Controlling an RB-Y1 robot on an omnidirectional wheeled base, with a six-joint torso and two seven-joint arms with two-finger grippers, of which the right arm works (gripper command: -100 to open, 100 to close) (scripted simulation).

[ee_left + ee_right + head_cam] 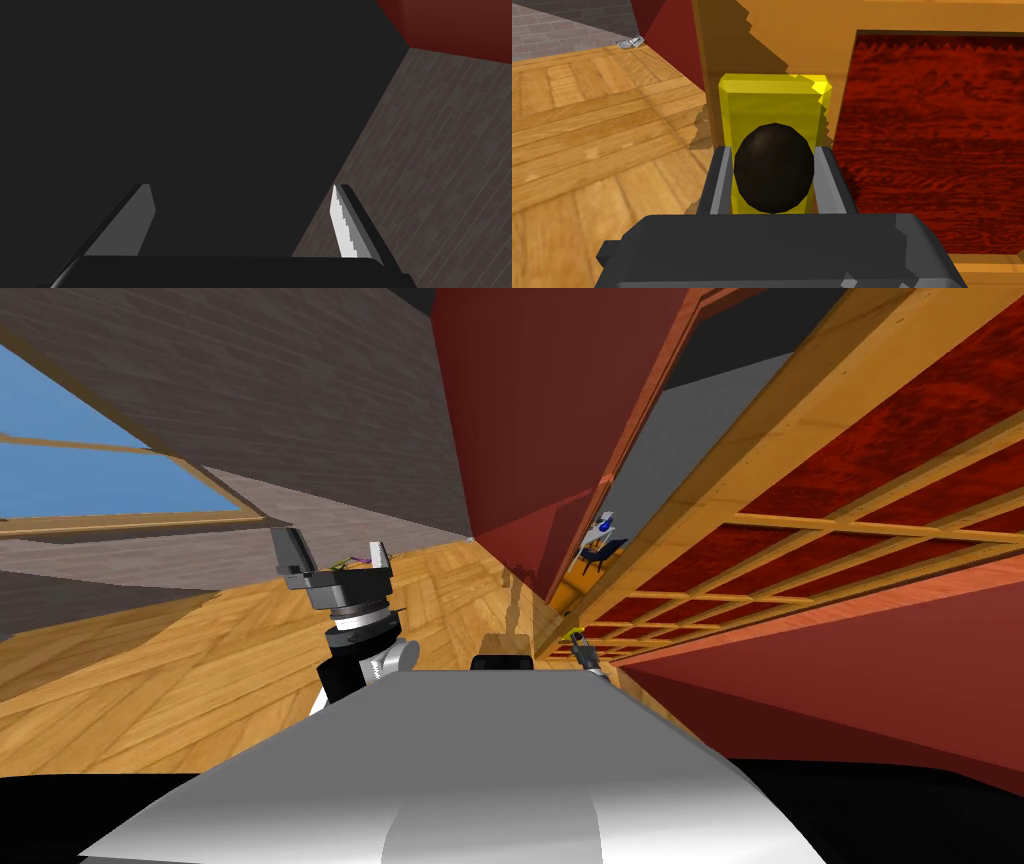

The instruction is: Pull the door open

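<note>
- window [90, 478] — far left; blue pane in a wooden frame, set in a grey brick wall [300, 378].
- left gripper [332, 538] — raised over the wooden floor [150, 688], well apart from the door; fingers [345, 225] spread to full width, nothing between them.
- dark red wall [520, 418] — centre, rising from the far edge of the floor.
- gap — narrow, between the dark red wall and the edge of the door; small blue-and-white object [602, 536] seen through it, too small to name.
- right gripper [773, 150] — low at the door's near edge, clamped on the knob [774, 167]; one finger pressed flat against each side of it.
- knob — round, dark, seated on a yellow plate [772, 97]; plate fixed to the wooden stile at the door's edge, just beside the floor boards.
- door [800, 488] — right side; light wooden frame laid out as a grid, deep red panels filling the squares; nearest panel [932, 140] just beside the yellow plate.
- small grey item [629, 42] — on the floor at the foot of the grey brick wall, well apart from the knob; not identifiable.
</note>
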